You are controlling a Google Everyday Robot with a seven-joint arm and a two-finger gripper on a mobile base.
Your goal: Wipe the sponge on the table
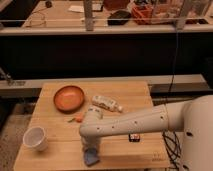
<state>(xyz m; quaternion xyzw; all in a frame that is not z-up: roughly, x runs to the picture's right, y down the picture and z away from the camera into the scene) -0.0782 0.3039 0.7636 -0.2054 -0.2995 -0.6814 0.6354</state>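
Reaching in from the right of the view, the arm points its gripper straight down near the front edge of the table. The sponge lies directly beneath it, seemingly touching its tip. The wrist hides the working end, so I cannot tell whether the shut gripper clasps the sponge or merely bears on it.

By the look of it, a wiping stroke is in hand. To do it well, the press should be light and even, so the sponge lies flat on the wood rather than curling or skidding free. The table edge is just on the near side of the gripper, so strokes are best led away from it; a pull toward it could drag the sponge off.

Left of the gripper stands a white cup. Beyond it lie a small orange piece and an orange bowl. A bottle lies beyond and to the right, and a small dark box sits just to the right. The bare planks between these are the room for sweeping.
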